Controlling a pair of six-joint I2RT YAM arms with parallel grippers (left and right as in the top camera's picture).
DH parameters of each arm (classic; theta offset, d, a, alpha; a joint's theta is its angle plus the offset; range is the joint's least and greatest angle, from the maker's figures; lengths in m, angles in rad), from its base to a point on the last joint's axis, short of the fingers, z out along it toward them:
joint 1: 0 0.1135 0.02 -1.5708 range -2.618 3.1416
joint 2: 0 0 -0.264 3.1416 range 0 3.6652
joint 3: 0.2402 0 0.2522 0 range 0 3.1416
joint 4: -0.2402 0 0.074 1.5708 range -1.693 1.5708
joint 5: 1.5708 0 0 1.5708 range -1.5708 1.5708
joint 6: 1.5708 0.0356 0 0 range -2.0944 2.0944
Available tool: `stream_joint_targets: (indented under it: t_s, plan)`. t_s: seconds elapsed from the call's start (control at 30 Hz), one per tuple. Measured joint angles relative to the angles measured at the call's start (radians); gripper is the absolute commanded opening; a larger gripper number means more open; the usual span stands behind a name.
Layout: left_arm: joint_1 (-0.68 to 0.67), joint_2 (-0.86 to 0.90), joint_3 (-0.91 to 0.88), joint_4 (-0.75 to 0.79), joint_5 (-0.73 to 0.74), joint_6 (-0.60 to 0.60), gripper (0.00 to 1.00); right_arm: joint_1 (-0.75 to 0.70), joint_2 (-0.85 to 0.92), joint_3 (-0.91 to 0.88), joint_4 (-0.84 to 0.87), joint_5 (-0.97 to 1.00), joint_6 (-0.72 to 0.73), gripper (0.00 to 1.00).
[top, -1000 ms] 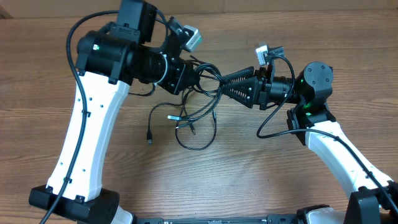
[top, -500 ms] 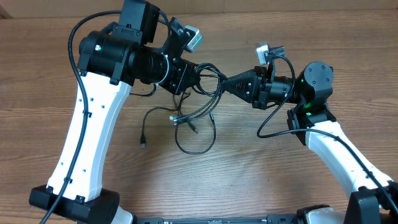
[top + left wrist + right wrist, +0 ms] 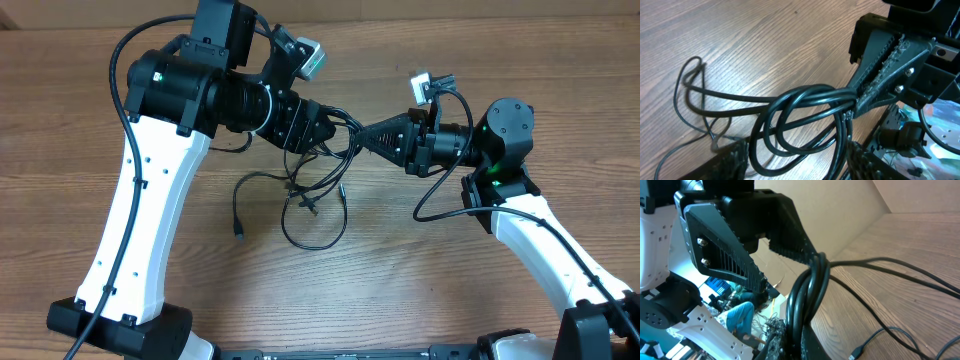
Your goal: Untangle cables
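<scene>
Cables (image 3: 807,292) stretched crosswise

Right hand (image 3: 368,131) clenched on the bundle, which runs left-right into the spread, released left hand (image 3: 325,125); loose loops trail onto the tabletop (image 3: 420,290).

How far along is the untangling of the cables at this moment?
Done: little; only a few plug ends lie free on the table. In hand: the right claw is shut on the looped cables, and the left claw stands open around them. To do: the loops are wound through each other and must be pulled apart.
</scene>
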Motion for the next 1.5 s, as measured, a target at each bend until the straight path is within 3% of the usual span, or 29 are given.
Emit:
stream_joint_targets:
  t_s: [0.07, 0.27, 0.37, 0.6, 0.67, 0.73, 0.97, 1.03, 1.1, 1.13, 1.23, 1.27, 1.33, 1.5]
  plan:
    - [0.0, 0.0, 0.0, 0.023, 0.0, 0.003, 0.78, 0.0, 0.0, 0.0, 0.0, -0.009, -0.005, 0.04]
    - [0.0, 0.0, 0.0, 0.041, 0.0, 0.004, 0.7, 0.0, 0.0, 0.0, 0.0, -0.07, -0.054, 0.04]
    - [0.0, 0.0, 0.0, 0.038, 0.0, 0.007, 0.59, 0.0, 0.0, 0.0, 0.002, -0.079, -0.075, 0.04]
    - [0.0, 0.0, 0.0, 0.021, -0.02, 0.056, 0.5, 0.0, 0.0, 0.0, 0.008, -0.092, -0.092, 0.04]
    - [0.0, 0.0, 0.0, 0.005, -0.056, 0.068, 0.41, 0.0, 0.0, 0.0, 0.009, -0.093, -0.093, 0.04]
    - [0.0, 0.0, 0.0, -0.02, -0.091, 0.109, 0.34, 0.0, 0.0, 0.0, 0.009, -0.093, -0.094, 0.04]
    - [0.0, 0.0, 0.0, -0.097, -0.12, 0.282, 0.33, 0.0, 0.0, 0.0, 0.009, -0.093, -0.094, 0.06]
    - [0.0, 0.0, 0.0, -0.1, -0.121, 0.304, 0.39, 0.0, 0.0, 0.0, -0.007, -0.093, -0.097, 0.35]
    - [0.0, 0.0, 0.0, -0.1, -0.122, 0.315, 0.45, 0.0, 0.0, 0.0, -0.054, -0.093, -0.1, 0.57]
    - [0.0, 0.0, 0.0, -0.1, -0.123, 0.319, 0.49, 0.0, 0.0, 0.001, -0.087, -0.092, -0.102, 0.73]
    - [0.0, 0.0, 0.0, -0.102, -0.125, 0.327, 0.59, 0.0, 0.0, 0.004, -0.192, -0.093, -0.109, 0.98]
    - [0.0, 0.0, 0.0, -0.103, -0.125, 0.327, 0.77, 0.0, 0.0, 0.003, -0.225, -0.092, -0.119, 1.0]
    - [0.0, 0.0, 0.0, -0.103, -0.127, 0.33, 1.0, 0.0, 0.0, 0.004, -0.305, -0.092, -0.149, 1.0]
    - [0.0, 0.0, 0.0, -0.102, -0.129, 0.33, 1.0, 0.0, 0.0, 0.004, -0.465, -0.07, -0.212, 1.0]
